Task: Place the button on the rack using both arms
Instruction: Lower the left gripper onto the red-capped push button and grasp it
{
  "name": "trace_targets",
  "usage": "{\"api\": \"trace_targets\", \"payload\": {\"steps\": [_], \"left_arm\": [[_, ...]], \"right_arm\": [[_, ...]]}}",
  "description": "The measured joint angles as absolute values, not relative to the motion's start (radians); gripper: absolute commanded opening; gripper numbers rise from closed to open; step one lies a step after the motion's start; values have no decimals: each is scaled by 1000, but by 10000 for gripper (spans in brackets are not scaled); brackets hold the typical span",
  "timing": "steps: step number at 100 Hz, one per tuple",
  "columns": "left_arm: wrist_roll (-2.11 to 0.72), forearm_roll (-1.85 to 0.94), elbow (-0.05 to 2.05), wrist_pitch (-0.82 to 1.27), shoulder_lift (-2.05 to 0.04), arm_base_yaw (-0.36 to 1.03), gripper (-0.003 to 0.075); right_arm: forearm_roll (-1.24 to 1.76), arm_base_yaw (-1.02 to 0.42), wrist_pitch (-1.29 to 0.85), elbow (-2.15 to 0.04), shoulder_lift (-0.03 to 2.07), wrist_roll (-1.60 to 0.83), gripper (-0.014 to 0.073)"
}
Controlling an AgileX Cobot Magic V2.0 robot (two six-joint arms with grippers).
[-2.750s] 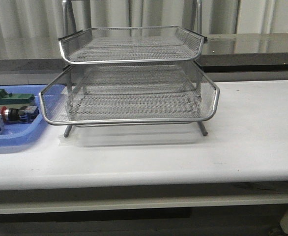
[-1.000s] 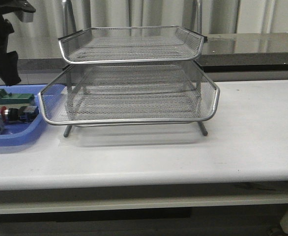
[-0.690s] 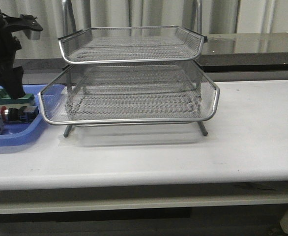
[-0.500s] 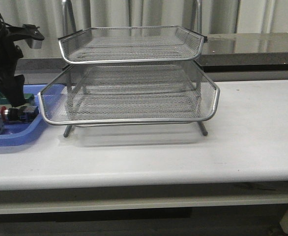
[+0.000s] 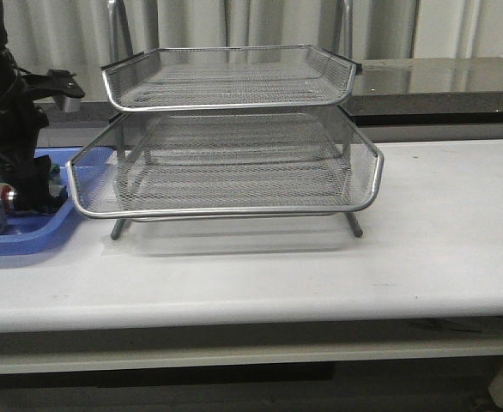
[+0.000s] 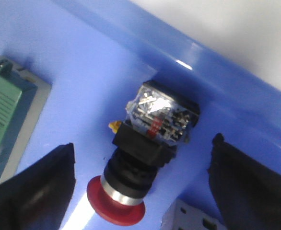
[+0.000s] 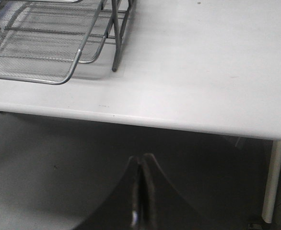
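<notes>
The button (image 6: 147, 143), with red mushroom head, black collar and clear switch block, lies on its side in the blue tray (image 6: 83, 62). My left gripper (image 6: 143, 146) is open and low over it, one finger (image 6: 32, 191) on each side, not touching. In the front view the left gripper (image 5: 35, 190) hides most of the button; only a bit of the red head (image 5: 8, 198) shows. The silver wire-mesh rack (image 5: 234, 163) stands mid-table, empty. My right gripper (image 7: 141, 160) is shut and empty, out past the table's front edge, and is out of the front view.
A green block (image 6: 6, 120) and a white part (image 6: 188, 218) lie beside the button in the tray. The blue tray (image 5: 28, 240) lies against the rack's left side. The rack's front leg (image 7: 114, 48) stands near the right arm's view.
My left arm came in from the upper left and lowered onto the blue tray, over the button. The rack and tray parts have not moved.
</notes>
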State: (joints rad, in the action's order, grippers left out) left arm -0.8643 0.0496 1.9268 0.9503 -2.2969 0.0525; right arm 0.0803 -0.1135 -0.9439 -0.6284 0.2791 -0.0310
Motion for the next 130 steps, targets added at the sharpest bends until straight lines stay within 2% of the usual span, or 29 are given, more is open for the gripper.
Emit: {"api": "trace_targets", "payload": {"steps": [43, 111, 121, 130], "left_arm": [[-864, 50, 2017, 950, -2371, 52, 557], [-865, 11, 2025, 985, -2388, 34, 552], [-865, 11, 2025, 987, -2388, 31, 514], [-865, 11, 2025, 987, -2388, 31, 427]], "right_arm": [[80, -114, -944, -628, 279, -31, -71], [80, -114, -944, -628, 279, -31, -71], [80, -114, -944, -628, 279, -31, -71], [80, -114, -944, -628, 279, -31, -71]]}}
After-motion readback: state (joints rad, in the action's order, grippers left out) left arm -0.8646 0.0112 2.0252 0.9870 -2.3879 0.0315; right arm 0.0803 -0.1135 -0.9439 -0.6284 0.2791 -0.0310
